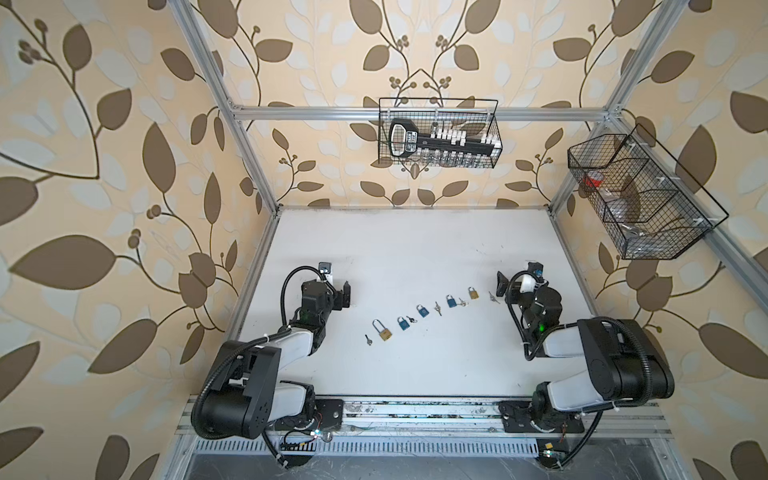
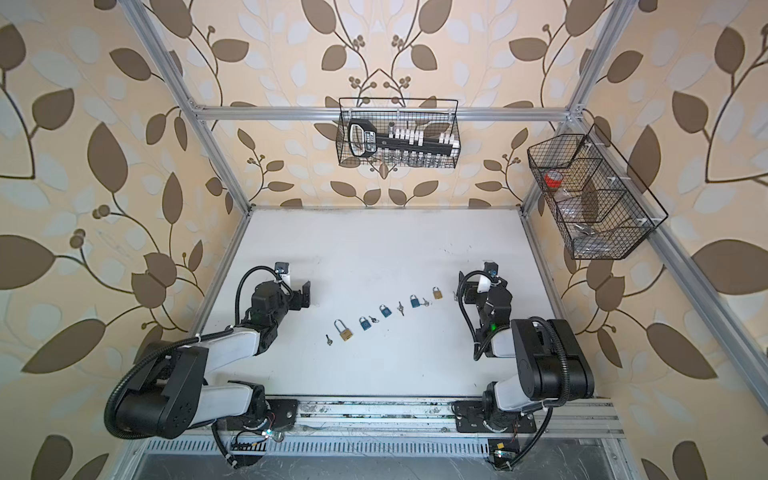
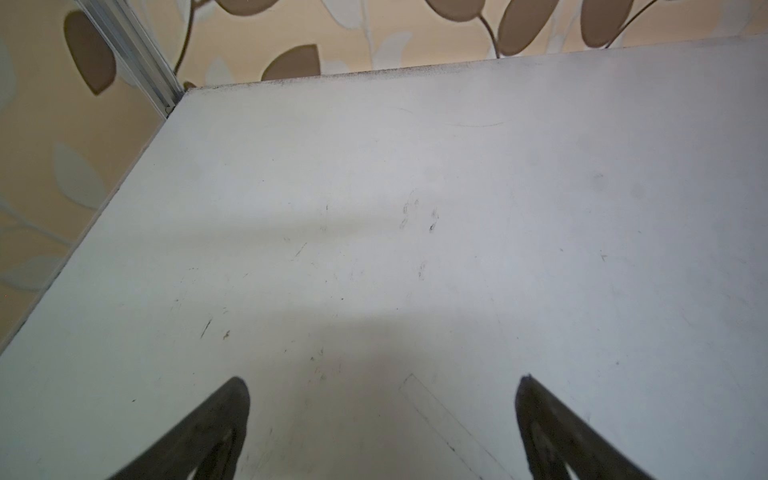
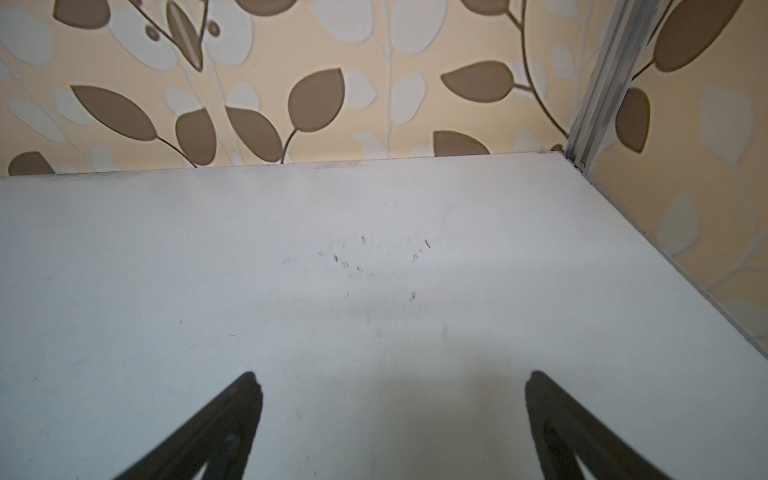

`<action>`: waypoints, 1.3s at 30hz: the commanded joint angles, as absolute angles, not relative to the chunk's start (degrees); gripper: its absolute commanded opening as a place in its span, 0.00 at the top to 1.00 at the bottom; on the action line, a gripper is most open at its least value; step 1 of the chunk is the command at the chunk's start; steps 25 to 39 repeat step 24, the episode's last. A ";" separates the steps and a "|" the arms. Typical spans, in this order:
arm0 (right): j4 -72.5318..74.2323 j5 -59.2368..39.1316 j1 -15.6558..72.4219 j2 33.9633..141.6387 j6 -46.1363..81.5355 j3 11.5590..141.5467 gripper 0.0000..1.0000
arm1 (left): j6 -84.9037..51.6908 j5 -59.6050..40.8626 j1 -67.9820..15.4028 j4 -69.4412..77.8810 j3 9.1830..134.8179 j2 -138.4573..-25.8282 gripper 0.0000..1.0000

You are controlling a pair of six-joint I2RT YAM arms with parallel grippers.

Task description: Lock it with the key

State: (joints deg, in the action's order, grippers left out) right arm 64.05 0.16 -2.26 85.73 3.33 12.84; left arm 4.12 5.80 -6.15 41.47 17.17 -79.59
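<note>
White table (image 1: 407, 249), diagonal row of five padlocks (image 1: 423, 310), keys (image 1: 437, 307) alongside

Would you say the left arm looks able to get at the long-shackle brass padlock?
Probably yes: the left hand is open and empty, and only bare table lies between it and the long-shackle brass padlock.

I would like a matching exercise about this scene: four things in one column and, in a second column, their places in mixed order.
Things
1. long-shackle brass padlock
2. small brass padlock
3. black handheld device
4. red object

Places
A. in the wire basket on the back rail
B. leftmost padlock of the row on the table
C. in the wire basket on the side rail
D. rightmost padlock of the row

Pairs: 1-B, 2-D, 3-A, 4-C
</note>
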 commanded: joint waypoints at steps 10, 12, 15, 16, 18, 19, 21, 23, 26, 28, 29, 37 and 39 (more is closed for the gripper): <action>64.51 -0.37 -1.96 85.78 2.72 13.62 0.01 | 0.86 1.32 -1.48 42.11 22.35 -85.79 0.01; 64.49 -0.40 -2.00 85.78 2.72 13.55 0.01 | 0.82 1.24 -1.41 41.48 22.56 -85.74 0.01; 64.42 -0.39 -1.98 85.73 2.72 13.60 0.01 | 0.79 1.27 -1.41 41.54 22.51 -85.62 0.01; 64.47 -0.35 -1.99 85.75 2.72 13.62 0.01 | 0.81 1.15 -1.43 41.48 22.52 -85.69 0.01; 64.50 -0.41 -2.02 85.78 2.72 13.62 0.01 | 0.74 0.98 -1.36 41.00 22.95 -85.93 0.01; 64.50 -0.29 -1.99 85.78 2.72 13.59 0.01 | 0.64 0.50 -1.15 40.47 23.46 -86.45 0.01; 64.36 -0.36 -1.94 85.78 2.72 13.58 0.01 | 0.44 -0.38 -0.70 40.01 23.73 -86.50 0.01; 64.33 -0.39 -1.95 85.86 2.72 13.59 0.01 | 0.53 -0.31 -0.70 40.57 23.24 -86.09 0.01; 64.38 -0.38 -2.00 85.85 2.72 13.58 0.01 | 0.62 -0.52 -0.64 41.47 22.48 -85.48 0.01; 64.38 -0.38 -2.00 85.85 2.72 13.58 0.01 | 0.62 -0.52 -0.64 41.47 22.48 -85.48 0.01; 64.38 -0.38 -2.00 85.85 2.72 13.58 0.01 | 0.62 -0.52 -0.64 41.47 22.48 -85.48 0.01; 64.38 -0.38 -2.00 85.85 2.72 13.58 0.01 | 0.62 -0.52 -0.64 41.47 22.48 -85.48 0.01; 64.38 -0.38 -2.00 85.85 2.72 13.58 0.01 | 0.62 -0.52 -0.64 41.47 22.48 -85.48 0.01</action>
